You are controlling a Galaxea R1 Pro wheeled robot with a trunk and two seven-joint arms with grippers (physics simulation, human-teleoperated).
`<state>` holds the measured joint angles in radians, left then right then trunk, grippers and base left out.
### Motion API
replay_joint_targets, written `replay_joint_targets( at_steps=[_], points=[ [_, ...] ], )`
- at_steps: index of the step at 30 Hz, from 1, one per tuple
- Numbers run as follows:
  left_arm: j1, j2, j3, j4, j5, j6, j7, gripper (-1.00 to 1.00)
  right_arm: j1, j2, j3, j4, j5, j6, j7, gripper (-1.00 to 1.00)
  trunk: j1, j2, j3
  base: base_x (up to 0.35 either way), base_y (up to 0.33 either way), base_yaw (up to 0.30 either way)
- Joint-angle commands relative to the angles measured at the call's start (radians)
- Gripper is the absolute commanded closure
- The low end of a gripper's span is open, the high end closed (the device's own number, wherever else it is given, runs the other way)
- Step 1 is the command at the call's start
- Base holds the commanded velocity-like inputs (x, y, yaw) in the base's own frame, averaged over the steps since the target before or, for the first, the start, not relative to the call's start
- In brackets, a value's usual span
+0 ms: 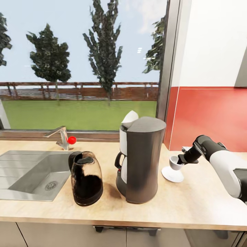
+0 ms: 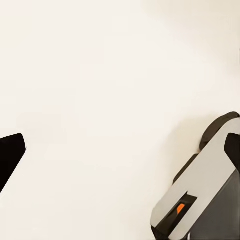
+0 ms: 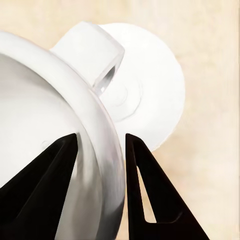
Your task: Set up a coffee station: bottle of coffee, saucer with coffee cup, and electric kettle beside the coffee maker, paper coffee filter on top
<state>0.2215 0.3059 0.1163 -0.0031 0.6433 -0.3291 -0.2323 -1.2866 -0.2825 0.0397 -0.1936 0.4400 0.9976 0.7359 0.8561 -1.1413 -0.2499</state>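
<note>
From the head camera, the right gripper (image 1: pixel 180 160) is clamped on the rim of a small white coffee cup (image 1: pixel 174 163), holding it tilted just above a round white saucer (image 1: pixel 172 175) on the pale wood-grain countertop (image 1: pixel 192 202). The saucer sits just to the right of the tall dark grey coffee maker (image 1: pixel 142 159), which has a white paper filter (image 1: pixel 130 117) poking out of its top. Left of the maker stands a rounded, glossy dark kettle (image 1: pixel 86 178), then a steel sink (image 1: pixel 29 175) with a faucet (image 1: pixel 60 135). Left wrist cam: mostly a blank cream surface (not much to go on), plus part of the robot's grey-and-black body (image 2: pixel 205 190); can't tell whether that claw is open or closed. Right wrist cam: two black fingers (image 3: pixel 150 195) pinch the cup's (image 3: pixel 55 125) smooth wall, one inside and one outside, narrow gap, with the saucer (image 3: pixel 160 95) below.
</note>
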Motion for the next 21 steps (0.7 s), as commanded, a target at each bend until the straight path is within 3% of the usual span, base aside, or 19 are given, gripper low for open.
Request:
replay_joint_targets(
  at_steps=[1, 6, 21],
  points=[
    [0.0, 0.0, 0.008, 0.0, 0.001, 0.0, -0.007, -1.0, 0.0, -0.002, 0.003, -0.001, 0.005, 0.002, 0.008, 1.0, 0.0, -0.001, -0.001, 0.019, 0.0, 0.0],
    [0.0, -0.001, 0.008, 0.0, 0.001, 0.0, -0.007, -1.0, 0.0, -0.006, 0.002, -0.001, 0.005, 0.0, 0.005, 1.0, 0.0, -0.001, -0.001, 0.003, 0.0, 0.0],
    [0.0, -0.003, 0.008, 0.0, 0.001, 0.001, 0.014, -1.0, 0.0, 0.0, 0.0, -0.001, 0.003, -0.017, -0.041, 1.0, 0.058, -0.106, -0.048, 0.0, 0.0, 0.0]
  ],
)
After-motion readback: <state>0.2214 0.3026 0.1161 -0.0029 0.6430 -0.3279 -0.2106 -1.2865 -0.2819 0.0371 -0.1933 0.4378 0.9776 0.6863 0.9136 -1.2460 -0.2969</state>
